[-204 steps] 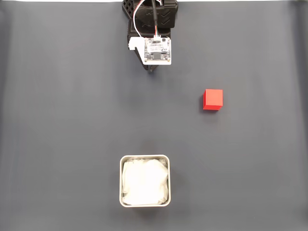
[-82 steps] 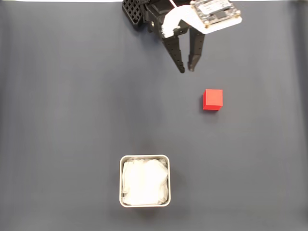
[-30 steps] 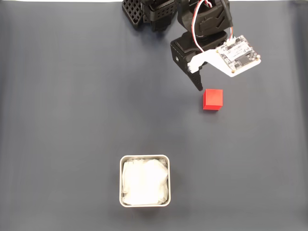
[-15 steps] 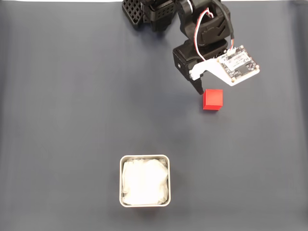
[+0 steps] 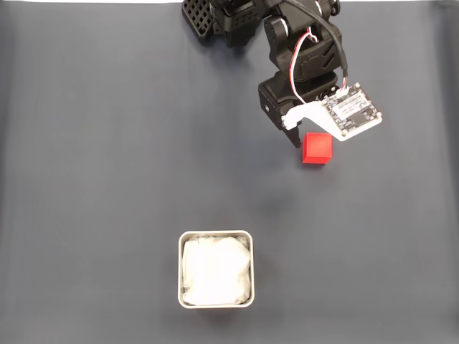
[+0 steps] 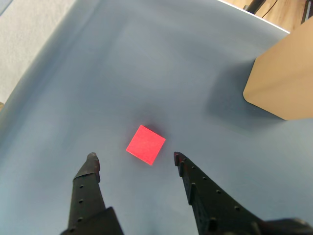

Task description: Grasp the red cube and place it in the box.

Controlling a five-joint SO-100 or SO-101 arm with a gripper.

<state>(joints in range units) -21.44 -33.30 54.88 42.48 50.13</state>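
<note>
The red cube rests on the dark mat right of centre in the fixed view. In the wrist view the red cube lies flat on the mat just beyond the two black fingertips, roughly centred between them. My gripper is open and holds nothing; its fingers straddle the line to the cube without touching it. From the fixed camera, the gripper hangs over the cube's upper edge, with one black finger showing at the cube's left. The box, a silver tin lined with white paper, stands at the bottom centre.
The arm's base sits at the top edge of the mat. The box, its side looking tan, rises at the right of the wrist view. Pale floor shows past the mat's left edge there.
The arm swung from the top centre toward the right and lowered over the cube. In the last second it came down slightly closer. Cube and box stayed put.
</note>
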